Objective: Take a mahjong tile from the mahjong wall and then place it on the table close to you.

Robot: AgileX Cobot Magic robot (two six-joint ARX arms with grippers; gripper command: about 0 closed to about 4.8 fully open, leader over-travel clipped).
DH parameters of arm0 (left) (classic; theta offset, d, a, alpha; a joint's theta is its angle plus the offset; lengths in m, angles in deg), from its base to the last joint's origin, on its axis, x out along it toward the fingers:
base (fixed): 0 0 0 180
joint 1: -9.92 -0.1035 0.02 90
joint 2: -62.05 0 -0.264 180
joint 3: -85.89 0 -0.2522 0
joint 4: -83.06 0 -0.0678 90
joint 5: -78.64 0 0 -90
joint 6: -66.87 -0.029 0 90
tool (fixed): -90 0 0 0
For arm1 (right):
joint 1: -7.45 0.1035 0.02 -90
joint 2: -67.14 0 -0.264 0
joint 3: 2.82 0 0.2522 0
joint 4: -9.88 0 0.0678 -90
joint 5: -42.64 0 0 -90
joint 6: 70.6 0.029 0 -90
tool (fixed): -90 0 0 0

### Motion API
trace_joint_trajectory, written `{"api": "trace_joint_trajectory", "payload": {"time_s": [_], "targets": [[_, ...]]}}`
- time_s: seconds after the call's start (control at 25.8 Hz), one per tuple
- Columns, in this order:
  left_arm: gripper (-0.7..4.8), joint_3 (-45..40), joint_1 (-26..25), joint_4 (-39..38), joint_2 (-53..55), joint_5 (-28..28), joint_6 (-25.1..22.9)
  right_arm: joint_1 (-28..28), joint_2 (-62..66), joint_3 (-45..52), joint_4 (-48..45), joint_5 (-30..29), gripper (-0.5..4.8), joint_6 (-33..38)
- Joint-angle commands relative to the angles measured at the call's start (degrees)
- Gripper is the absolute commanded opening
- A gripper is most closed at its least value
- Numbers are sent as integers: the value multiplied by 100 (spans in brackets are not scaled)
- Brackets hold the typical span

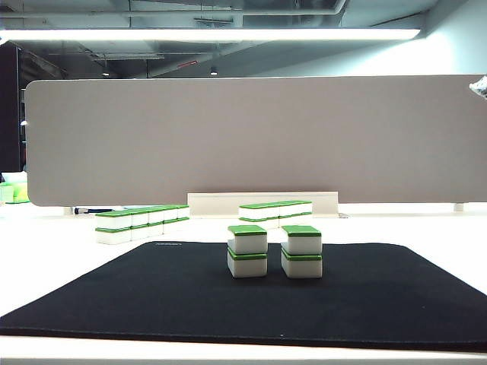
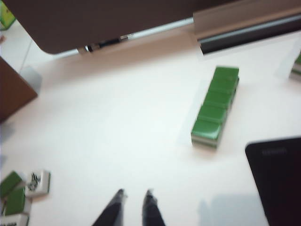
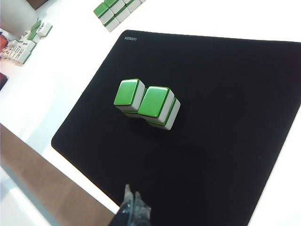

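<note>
left tool (image 2: 134,195) hangs nearly closed and empty over bare white worktop (image 2: 117,122), wall (image 2: 214,107) sits off the mat (image 2: 277,174) corner, right tool (image 3: 134,200) pressed together near the mat's edge

On the white table (image 1: 426,224) lies a black mat (image 1: 152,296). Near the mat's middle stand two stacks of mahjong tiles, each two high with green tops: the left stack (image 1: 247,251) and the right stack (image 1: 302,252), just apart. Beyond the mat's far left corner runs the mahjong wall (image 1: 141,223). A shorter row (image 1: 275,212) lies behind the mat's far edge, before a grey-beige partition (image 1: 251,141). Neither gripper appears.
</note>
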Motion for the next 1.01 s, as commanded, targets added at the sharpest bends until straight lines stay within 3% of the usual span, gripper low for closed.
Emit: {"api": "trace_joint_trajectory", "payload": {"time_s": [0.04, 0.54, 0.85, 1.01], "targets": [[51, -929, -227, 544, -739, -24, 35, 7, -9, -39, -85, -7, -1, -13], [51, -4389, -901, 2476, -3635, -376, 1021, 9, -11, -39, -85, -9, -1, -13], [51, -5206, -944, 2761, -4308, -411, 1405, 11, -11, -39, -85, -9, -1, -13], [52, -5206, -946, 2315, -4647, -402, 1379, 13, -11, -39, -85, -11, -1, -13]]}}
